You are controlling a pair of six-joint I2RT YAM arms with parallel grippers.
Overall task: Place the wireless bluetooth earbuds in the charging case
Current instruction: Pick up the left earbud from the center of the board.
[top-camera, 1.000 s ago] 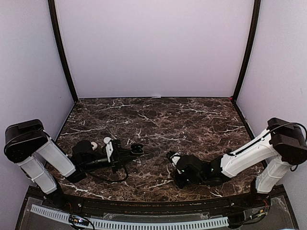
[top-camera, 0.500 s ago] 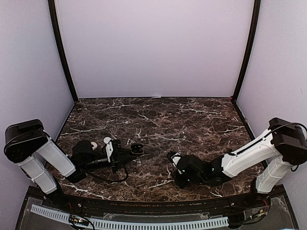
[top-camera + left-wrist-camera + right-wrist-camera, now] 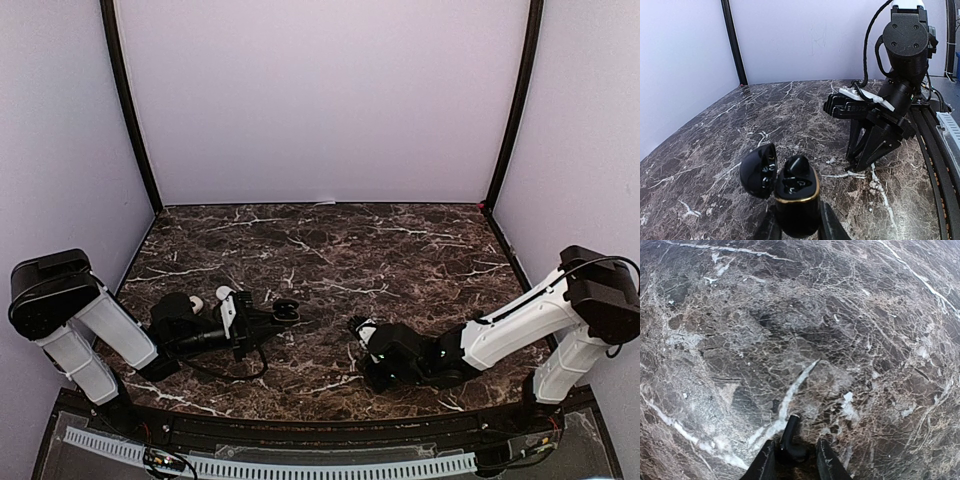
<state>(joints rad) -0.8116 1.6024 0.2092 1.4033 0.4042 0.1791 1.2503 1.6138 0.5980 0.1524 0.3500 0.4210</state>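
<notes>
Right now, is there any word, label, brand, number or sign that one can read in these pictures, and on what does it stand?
Readable text: none in any view.
Black charging case, inside of its open lid: small white marks, too small and blurred to read.
Marble table: only pale veins, no print.

The right claw (image 3: 362, 328) has shifted very slightly (leftward, it seems) low over the table (image 3: 330, 250).

top: overhead, whole table (image 3: 330, 250) | left wrist: low, sideways | right wrist: close, downward
</notes>
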